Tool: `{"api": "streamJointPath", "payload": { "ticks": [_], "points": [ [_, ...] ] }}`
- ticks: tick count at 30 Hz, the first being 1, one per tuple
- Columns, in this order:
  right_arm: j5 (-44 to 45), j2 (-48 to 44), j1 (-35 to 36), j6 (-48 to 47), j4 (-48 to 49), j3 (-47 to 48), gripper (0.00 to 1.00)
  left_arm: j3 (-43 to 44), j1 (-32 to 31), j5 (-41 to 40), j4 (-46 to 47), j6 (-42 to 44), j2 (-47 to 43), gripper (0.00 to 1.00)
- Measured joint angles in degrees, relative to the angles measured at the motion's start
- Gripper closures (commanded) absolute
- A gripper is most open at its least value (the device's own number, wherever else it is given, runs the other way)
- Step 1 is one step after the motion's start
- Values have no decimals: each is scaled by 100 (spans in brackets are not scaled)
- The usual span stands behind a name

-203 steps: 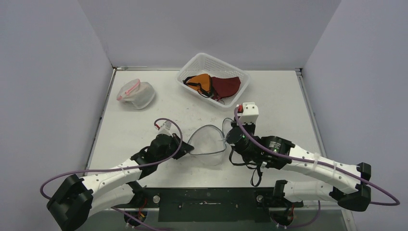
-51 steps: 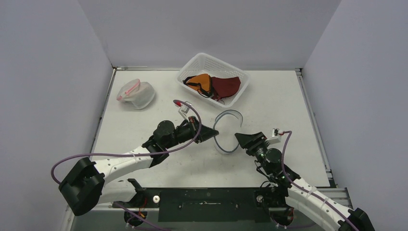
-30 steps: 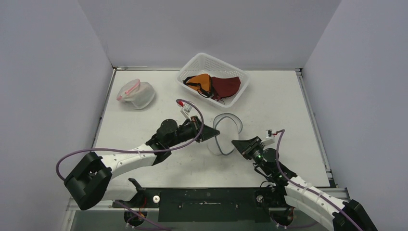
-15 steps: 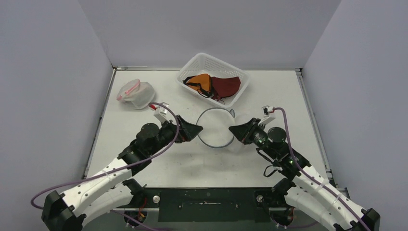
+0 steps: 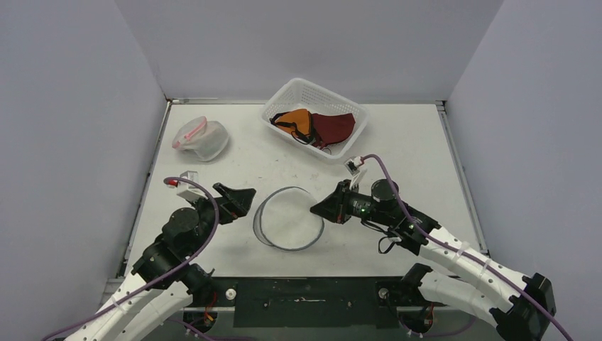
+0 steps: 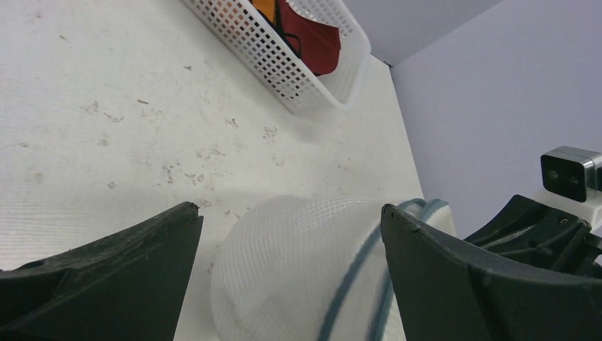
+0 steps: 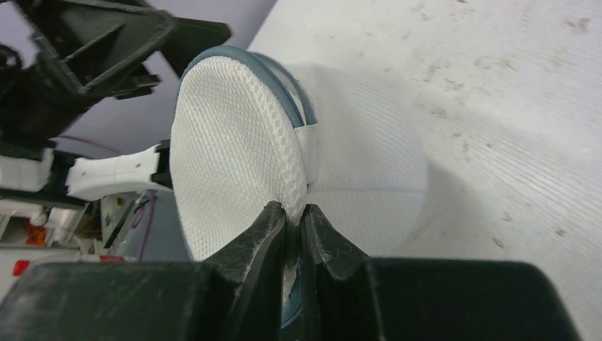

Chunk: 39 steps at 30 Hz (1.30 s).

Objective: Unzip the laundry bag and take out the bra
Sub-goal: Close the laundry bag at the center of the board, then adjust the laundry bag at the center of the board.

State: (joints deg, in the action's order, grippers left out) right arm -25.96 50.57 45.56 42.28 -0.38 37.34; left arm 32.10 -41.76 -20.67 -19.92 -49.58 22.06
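The laundry bag, round white mesh with a blue-grey zip rim, is held up above the table in the middle. My right gripper is shut on the mesh at its right edge, and the right wrist view shows the fabric pinched between the closed fingers. My left gripper is open just left of the bag and not touching it. In the left wrist view the bag sits between the spread fingertips. I see only white mesh and the zip rim on this bag. An orange bra and a maroon bra lie in the basket.
The white slatted basket stands at the back centre and also shows in the left wrist view as the basket. A second mesh bag with pink trim lies at the back left. Side walls border the table left and right.
The left gripper has let go of the bag and drawn back to the left and up. The right gripper has brought the bag down and leftward; it now hangs from the gripper above the table.
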Motion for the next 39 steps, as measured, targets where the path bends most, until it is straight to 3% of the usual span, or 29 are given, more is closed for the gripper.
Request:
{"api": "streamJointPath", "payload": {
  "ticks": [10, 26, 33, 37, 39],
  "points": [
    [562, -151, -925, -273, -782, -1685, 95, -551, 24, 509, 197, 195, 649, 4],
    [597, -649, -1152, -415, -909, -1985, 95, -999, 2, 2618, 2430, 557, 2319, 4],
    [472, -651, -1228, -481, -927, -1987, 95, -503, -1121, 2249, 1930, 1296, 3515, 4],
    [411, -656, -1266, -542, -962, -1987, 95, -197, -1250, 2024, 1591, 1626, 3851, 0],
    [393, -658, -1274, -555, -960, -1987, 95, -52, -1252, 1993, 1526, 1733, 4057, 6]
  ]
}}
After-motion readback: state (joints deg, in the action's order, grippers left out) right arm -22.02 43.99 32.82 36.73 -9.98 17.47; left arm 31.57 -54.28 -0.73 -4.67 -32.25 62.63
